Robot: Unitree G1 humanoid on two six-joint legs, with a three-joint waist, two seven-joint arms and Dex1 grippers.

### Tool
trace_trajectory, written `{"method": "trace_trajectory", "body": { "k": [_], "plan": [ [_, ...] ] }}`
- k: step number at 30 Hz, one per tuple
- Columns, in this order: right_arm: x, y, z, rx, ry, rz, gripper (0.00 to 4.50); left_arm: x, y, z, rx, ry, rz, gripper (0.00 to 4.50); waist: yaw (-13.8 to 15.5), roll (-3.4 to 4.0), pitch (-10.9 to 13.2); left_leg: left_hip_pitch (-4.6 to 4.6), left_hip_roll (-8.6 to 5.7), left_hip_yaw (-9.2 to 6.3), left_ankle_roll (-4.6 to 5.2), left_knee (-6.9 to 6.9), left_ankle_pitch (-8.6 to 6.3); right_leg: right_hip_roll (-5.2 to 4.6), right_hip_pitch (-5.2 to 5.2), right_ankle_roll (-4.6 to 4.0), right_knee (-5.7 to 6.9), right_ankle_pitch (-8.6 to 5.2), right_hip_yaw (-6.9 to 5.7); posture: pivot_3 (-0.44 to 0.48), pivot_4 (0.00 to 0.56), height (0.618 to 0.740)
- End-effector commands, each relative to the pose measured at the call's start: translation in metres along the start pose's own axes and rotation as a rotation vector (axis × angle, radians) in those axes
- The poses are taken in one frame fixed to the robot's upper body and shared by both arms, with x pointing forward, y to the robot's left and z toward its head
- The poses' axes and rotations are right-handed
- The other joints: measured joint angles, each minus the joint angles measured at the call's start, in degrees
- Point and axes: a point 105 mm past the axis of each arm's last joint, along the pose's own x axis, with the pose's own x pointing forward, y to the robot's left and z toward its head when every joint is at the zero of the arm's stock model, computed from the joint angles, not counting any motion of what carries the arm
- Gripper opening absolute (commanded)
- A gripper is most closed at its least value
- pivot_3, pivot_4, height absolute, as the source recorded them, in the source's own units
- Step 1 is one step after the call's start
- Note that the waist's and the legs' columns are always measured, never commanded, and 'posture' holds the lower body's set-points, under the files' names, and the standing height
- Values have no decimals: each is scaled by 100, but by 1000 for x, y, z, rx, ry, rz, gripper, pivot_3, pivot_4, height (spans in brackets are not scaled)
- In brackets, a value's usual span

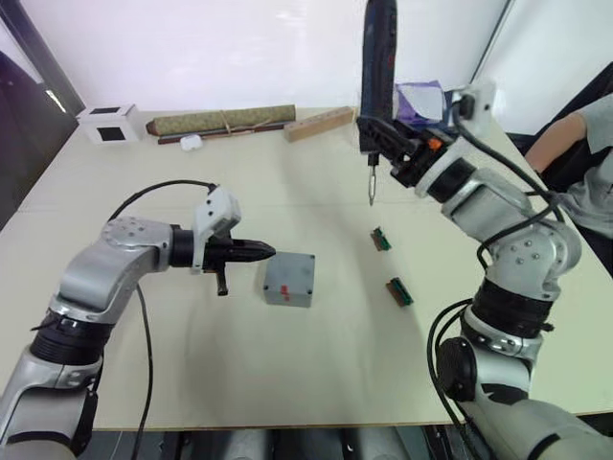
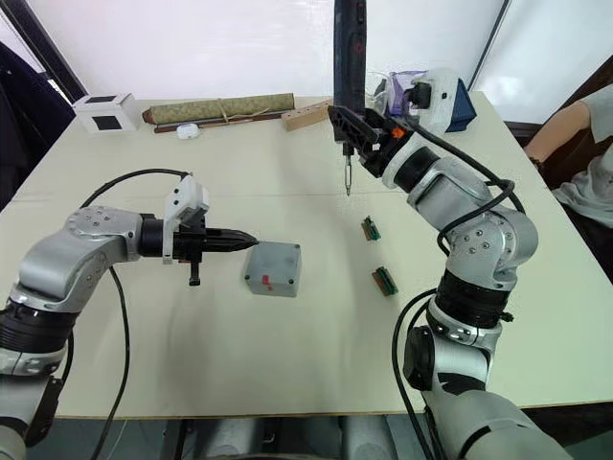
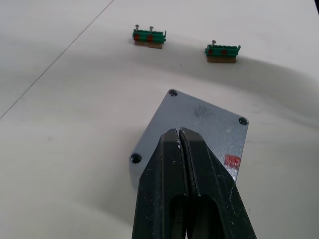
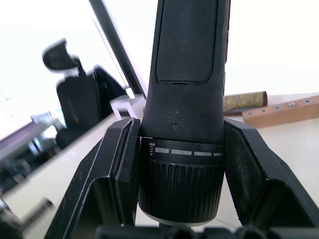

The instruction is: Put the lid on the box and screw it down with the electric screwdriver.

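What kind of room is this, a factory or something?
More likely a lab or test workshop: a plain table holds one grey box, small green terminal blocks and a white cube, beside a seated person.

No word, brand or number can be read anywhere. The electric screwdriver (image 4: 184,124) carries only a ring of short white dashes with tiny unreadable marks, and the lid (image 3: 199,134) bears a red mark too blurred to read.

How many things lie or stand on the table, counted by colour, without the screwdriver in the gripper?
Grey: 1, the box with the lid on it
Green: 2, the terminal blocks
White: 2, the cube and a small white object
Olive: 1, the roll
Wood: 1, the block
Purple: 1, the bag
Dark blue: 1, the case
Brown: 1, the stick by the roll
Clear: 1, the beaker
Total: about 11
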Motion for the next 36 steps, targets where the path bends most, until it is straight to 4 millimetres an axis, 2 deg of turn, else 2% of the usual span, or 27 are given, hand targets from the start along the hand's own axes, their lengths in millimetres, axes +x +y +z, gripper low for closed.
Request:
{"method": "trace_trajectory", "body": {
  "k": [1,5,9,14,18,22,24,26,29,31,36],
  "plan": [
    [-7,24,26,37,-189,81,2148,-4,-4,13,31,-38,2,0,-29,0,0,1,3,1,0,-2,0,4,-1,0,0,0,0,0,150,740],
    [-8,42,43,79,-365,139,2148,-4,-6,18,-11,-81,4,0,-91,0,0,5,5,1,0,-6,0,4,-2,-1,2,0,1,0,150,740],
    [0,59,28,-86,-326,178,2148,-2,-4,16,-14,-68,4,0,-137,0,0,5,3,1,0,-6,0,4,-2,0,4,0,1,0,150,740],
    [-4,59,15,-118,-284,184,2148,-2,-4,11,-14,-42,-2,0,-144,0,0,9,6,0,0,-6,1,8,-2,-1,7,-1,2,0,150,740],
    [-25,41,25,-135,-231,113,2148,-2,-4,12,-5,-37,-9,0,-93,-1,0,8,2,0,-1,-3,1,1,1,-1,7,-1,2,0,150,740],
    [-60,4,45,-142,-101,-51,2148,-5,-12,14,26,-26,-47,0,-7,-2,1,7,0,1,0,-2,1,-6,3,-1,3,-1,2,0,150,740],
    [-77,-10,42,-159,27,-120,2148,-7,-19,17,44,-21,-82,0,26,-2,1,7,0,2,0,-4,0,-4,3,-3,-1,-2,2,0,150,740],
    [-98,-22,35,-155,165,-192,2148,-11,-27,22,70,-17,-120,0,26,-4,1,7,1,3,1,-7,0,-3,3,-6,-1,-4,2,0,150,740],
    [-113,-34,29,-189,287,-277,2148,-12,-32,28,85,-24,-150,0,-24,-4,1,12,5,10,2,-6,0,1,6,-9,-1,-5,6,0,150,740],
    [-134,-50,1,-208,522,-381,2148,-12,-40,44,117,-70,-199,0,-23,-3,2,20,7,17,4,-6,0,4,5,-9,7,-5,14,0,150,740],
    [-166,-76,-31,-116,746,-536,2148,-4,-47,57,164,-108,-235,0,5,-15,1,18,9,13,4,-1,0,12,14,-9,1,-6,13,0,150,740]
  ]
}}
